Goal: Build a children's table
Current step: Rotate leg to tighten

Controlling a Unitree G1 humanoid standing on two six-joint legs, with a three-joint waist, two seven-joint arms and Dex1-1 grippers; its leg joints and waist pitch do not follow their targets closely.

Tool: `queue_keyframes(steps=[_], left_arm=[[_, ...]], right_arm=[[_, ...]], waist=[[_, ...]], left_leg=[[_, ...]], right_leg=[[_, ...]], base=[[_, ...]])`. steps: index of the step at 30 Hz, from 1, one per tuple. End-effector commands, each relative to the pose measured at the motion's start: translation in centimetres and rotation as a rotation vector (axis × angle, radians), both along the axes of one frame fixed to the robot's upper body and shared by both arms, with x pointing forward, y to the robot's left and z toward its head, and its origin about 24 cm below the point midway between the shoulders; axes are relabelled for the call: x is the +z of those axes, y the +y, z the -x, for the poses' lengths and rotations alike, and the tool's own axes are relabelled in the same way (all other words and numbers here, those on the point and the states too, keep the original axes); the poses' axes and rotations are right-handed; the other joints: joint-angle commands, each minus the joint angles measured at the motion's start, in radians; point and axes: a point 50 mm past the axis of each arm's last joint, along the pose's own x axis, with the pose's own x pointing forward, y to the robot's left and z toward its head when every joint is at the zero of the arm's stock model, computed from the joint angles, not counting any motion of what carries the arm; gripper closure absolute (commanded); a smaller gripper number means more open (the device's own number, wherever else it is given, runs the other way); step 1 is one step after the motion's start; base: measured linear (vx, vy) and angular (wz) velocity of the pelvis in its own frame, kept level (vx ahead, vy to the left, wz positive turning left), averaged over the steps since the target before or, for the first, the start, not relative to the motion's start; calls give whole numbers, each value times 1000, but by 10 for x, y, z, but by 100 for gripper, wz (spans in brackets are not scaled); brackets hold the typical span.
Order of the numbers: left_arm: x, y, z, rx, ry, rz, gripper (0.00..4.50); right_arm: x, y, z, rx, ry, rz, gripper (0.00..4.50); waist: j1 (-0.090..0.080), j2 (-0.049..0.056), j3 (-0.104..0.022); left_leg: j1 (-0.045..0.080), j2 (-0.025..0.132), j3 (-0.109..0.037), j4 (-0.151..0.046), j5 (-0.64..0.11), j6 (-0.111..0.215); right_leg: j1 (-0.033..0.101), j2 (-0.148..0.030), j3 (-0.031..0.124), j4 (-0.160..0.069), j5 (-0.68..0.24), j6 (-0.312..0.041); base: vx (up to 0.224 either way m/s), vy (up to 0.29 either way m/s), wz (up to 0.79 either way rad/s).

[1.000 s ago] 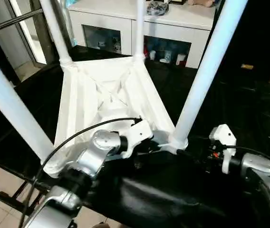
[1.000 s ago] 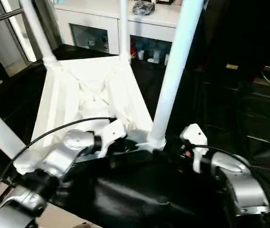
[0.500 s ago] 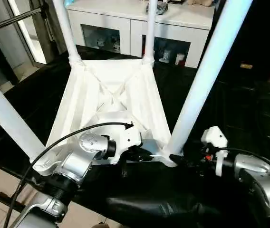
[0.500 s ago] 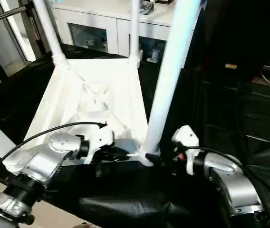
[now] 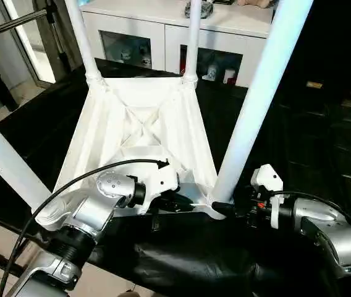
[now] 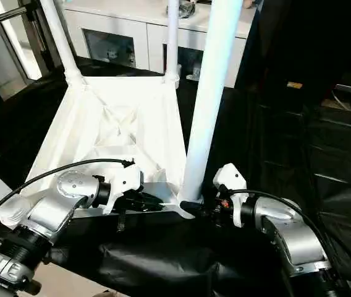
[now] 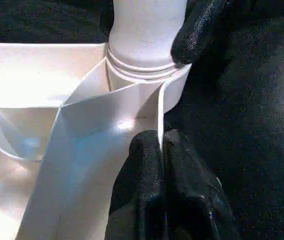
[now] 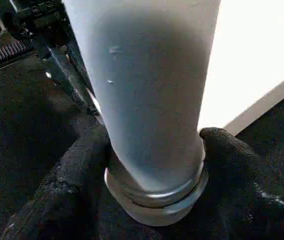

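Where it lies upside down on the black-draped counter, one table: white plastic, rectangular top, underside up, ribbed, X-braced.

Legs: four, white smooth tubes, each standing in a round corner socket. Far left leg; far right leg; near left leg; near right leg, threaded collar showing at its base.

Tools: two, each with two black fingers on a silver forearm.
- Left tool: clenched on the thin upright rim of the table's near edge, just beside the near right socket; the rim passes between the two pressed fingers.
- Right tool: one finger on either side of the near right leg's base, both touching the collar, grasping it.

Cables: two, black, one arching over each forearm.

Cabinet: one, white, glass doors, behind the counter; small items inside, too small to tell.

Cover: black, wrinkled, matte cloth or sheet over the counter.

Writing, labels: none readable.
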Motion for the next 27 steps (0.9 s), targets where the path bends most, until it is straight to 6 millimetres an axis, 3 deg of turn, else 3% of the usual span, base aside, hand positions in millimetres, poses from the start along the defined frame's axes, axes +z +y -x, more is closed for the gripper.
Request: queue_keyframes(steps=[1,5,6,7,9,10,12,16,17,18,19,23,27], left_arm=[[-2,-8,3,6,10,13,450],[-1,-16,-11,143,-28,28,450],[-1,-21,-14,177,-37,32,450],[-1,-23,-15,185,-39,32,450],[1,-37,-21,248,-59,44,450],[2,-37,-22,250,-59,44,450],[5,-54,-26,300,-78,62,450],[7,-62,-28,318,-93,75,450],[6,-68,-25,285,-94,78,450],[6,-69,-24,274,-95,79,450],[6,-70,-23,259,-93,80,450],[5,-65,-20,210,-86,79,450],[4,-53,-14,125,-68,86,450]], right_arm=[[-2,8,-3,-5,10,-14,186],[-23,17,-7,-200,14,44,186],[-32,21,-9,-292,37,67,186],[-35,23,-10,-320,46,74,186],[-46,38,-12,-439,52,88,186],[-46,39,-12,-444,52,89,186],[-53,59,-16,-554,58,95,187],[-52,72,-20,-536,29,109,187],[-47,79,-22,-501,31,53,152],[-46,80,-23,-499,36,31,152],[-43,81,-23,-489,37,11,117],[-38,74,-25,-426,-26,46,81],[-28,57,-25,-298,-88,63,81]], waist=[[2,-15,-51],[-4,-14,-46],[-13,-17,-41],[-17,-17,-41],[-25,-12,-41],[-28,-14,-41],[-37,-15,-42],[-39,-13,-44],[-38,-9,-45],[-40,-13,-45],[-38,-12,-47],[-37,-11,-48],[-33,-11,-48]], left_leg=[[-1,34,-6,-55,-154,64],[-1,31,-6,-61,-192,39],[0,29,-10,-68,-232,11],[1,28,-11,-70,-247,6],[5,28,-15,-73,-280,-6],[9,26,-14,-72,-291,-10],[7,24,-16,-74,-299,-17],[4,27,-15,-72,-283,-2],[3,27,-15,-72,-277,1],[-1,26,-14,-71,-263,10],[1,26,-13,-69,-252,16],[1,27,-11,-67,-233,23],[1,29,-9,-65,-228,41]], right_leg=[[54,-65,39,-72,-148,-187],[50,-66,37,-83,-234,-170],[50,-65,36,-90,-321,-140],[51,-66,36,-93,-350,-130],[47,-68,35,-101,-418,-103],[41,-67,38,-106,-437,-92],[39,-66,38,-108,-448,-84],[43,-66,41,-102,-371,-98],[43,-65,42,-99,-351,-102],[47,-63,42,-96,-314,-110],[47,-63,42,-93,-288,-118],[49,-63,42,-90,-244,-139],[51,-64,41,-88,-231,-149]], base=[[0,0,0],[0,0,0],[0,0,0],[0,0,0],[0,0,0],[0,0,0],[0,0,0],[0,0,0],[0,0,0],[0,0,0],[0,0,0],[0,0,0],[0,0,0]])
